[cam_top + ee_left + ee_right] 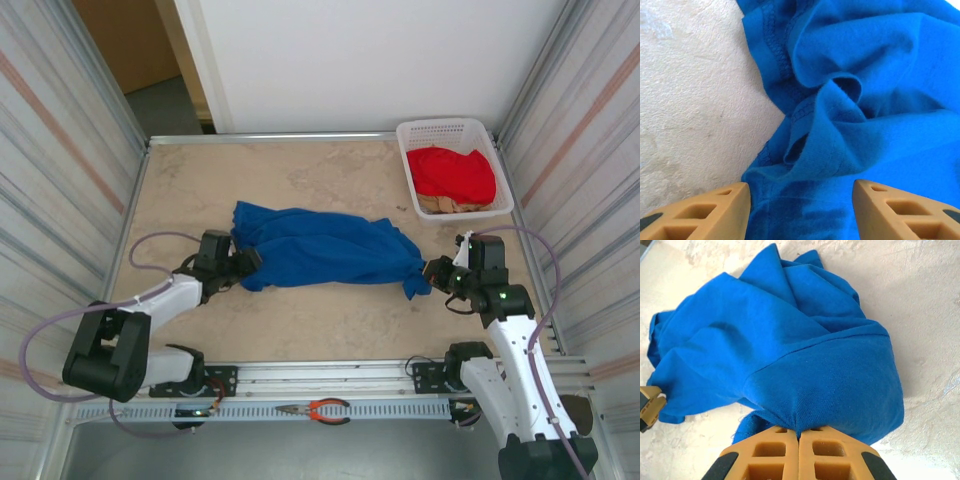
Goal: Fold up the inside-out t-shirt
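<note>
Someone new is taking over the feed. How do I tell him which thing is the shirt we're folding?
On the tan table, look between the two arms: the t-shirt is the bunched cloth lying across the middle, the right gripper shut on one end, the open left gripper at the other. It is royal blue, unlike the red garment and tan cloth in the white basket.
</note>
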You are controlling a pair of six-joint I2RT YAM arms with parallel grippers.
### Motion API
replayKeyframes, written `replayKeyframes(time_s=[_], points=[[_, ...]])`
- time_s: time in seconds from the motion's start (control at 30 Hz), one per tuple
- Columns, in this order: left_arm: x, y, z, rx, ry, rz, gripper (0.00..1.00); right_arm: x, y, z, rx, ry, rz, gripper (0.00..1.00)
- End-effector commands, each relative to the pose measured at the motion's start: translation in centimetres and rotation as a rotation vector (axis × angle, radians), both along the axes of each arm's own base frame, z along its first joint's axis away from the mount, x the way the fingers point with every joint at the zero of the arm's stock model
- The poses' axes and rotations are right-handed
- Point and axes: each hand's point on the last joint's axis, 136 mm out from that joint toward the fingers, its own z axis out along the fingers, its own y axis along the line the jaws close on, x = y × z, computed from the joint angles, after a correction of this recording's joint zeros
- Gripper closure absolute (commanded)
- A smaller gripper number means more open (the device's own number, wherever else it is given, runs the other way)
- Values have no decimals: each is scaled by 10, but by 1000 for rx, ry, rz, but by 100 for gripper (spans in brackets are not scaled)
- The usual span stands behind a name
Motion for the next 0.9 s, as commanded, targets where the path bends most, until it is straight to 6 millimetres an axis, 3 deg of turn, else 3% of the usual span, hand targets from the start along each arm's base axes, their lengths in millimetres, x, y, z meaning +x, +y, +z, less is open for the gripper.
replayKeyframes(time_s=[0.0,0.17,0.4,0.47,0.57,0.63,0.7,0.87], points=[[-4,2,-4,-25,12,25,44,3,-4,13,-26,-40,2,100],[-25,16,-18,4,94,102,43,4,-4,15,-26,-42,-1,100],[-14,0,-16,-66,40,51,44,5,-4,16,-27,-44,0,100],[-8,-4,-18,-87,37,37,51,5,-4,16,-27,-43,0,100],[2,-5,-15,-105,15,25,76,5,-4,17,-27,-46,-2,100],[12,0,-4,-122,-15,30,99,4,-5,18,-29,-46,-2,100],[21,12,15,-122,-60,45,100,4,-5,18,-31,-44,0,100],[34,33,89,-104,-224,24,100,3,-2,21,-23,-43,13,100]])
